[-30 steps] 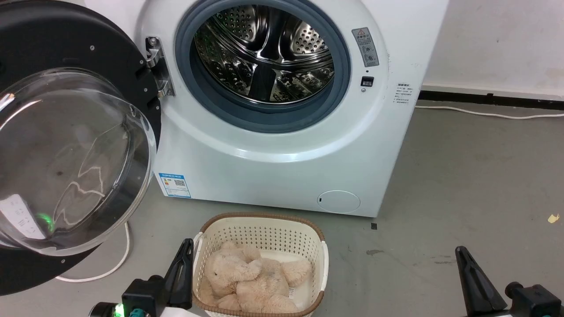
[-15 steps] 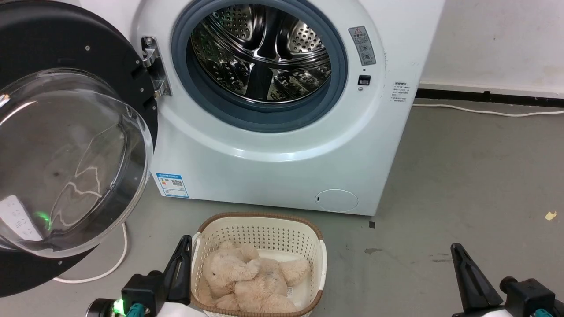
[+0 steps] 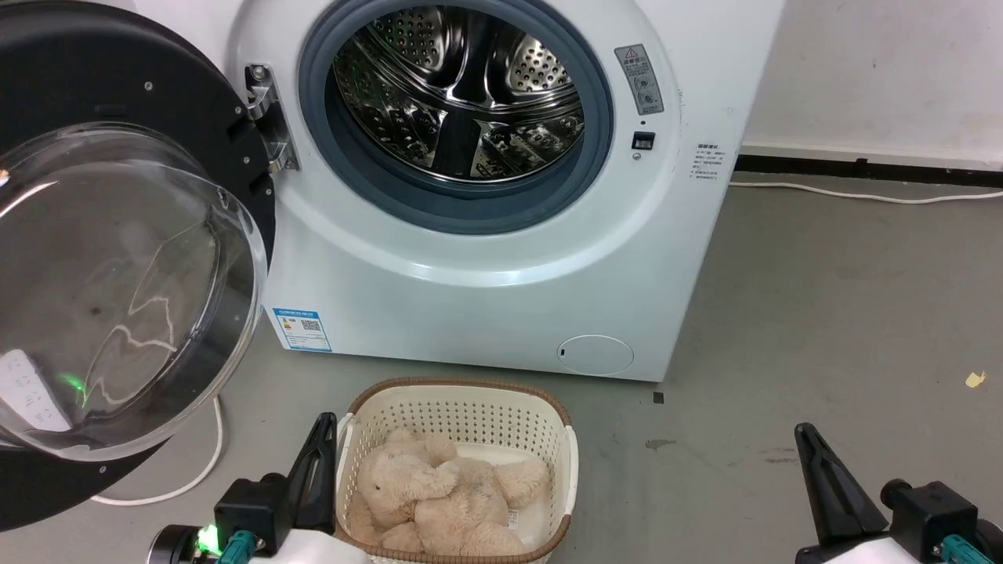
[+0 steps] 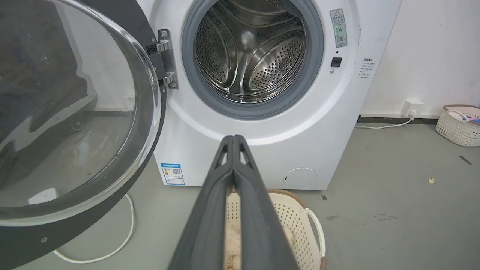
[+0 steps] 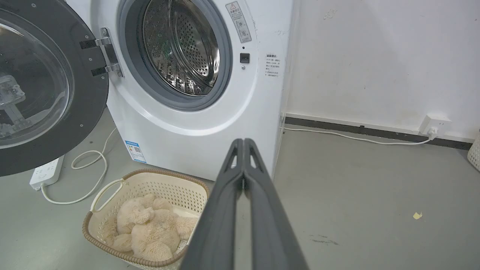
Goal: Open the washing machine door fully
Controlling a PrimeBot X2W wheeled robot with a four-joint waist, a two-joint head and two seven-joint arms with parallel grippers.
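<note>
One washing machine [image 3: 486, 313], its washing machine door [image 3: 125, 290] standing wide open at left; two grippers, both closed and empty.
The door hangs from its hinge left of the steel drum [image 3: 462, 94]. The left gripper [image 4: 234, 139] and right gripper [image 5: 243, 142] sit near, fingers pressed together, touching nothing. One cream basket [image 3: 458, 392] holding one plush bear [image 3: 439, 493] sits on the floor between them. The left wrist view adds a second basket [image 4: 455, 131] far right by the wall. The right wrist view adds one power strip [image 5: 47, 172] below the door.

drum [image 3: 462, 86]: shiny perforated steel | washing machine door [image 3: 117, 290]: clear glossy glass
</note>
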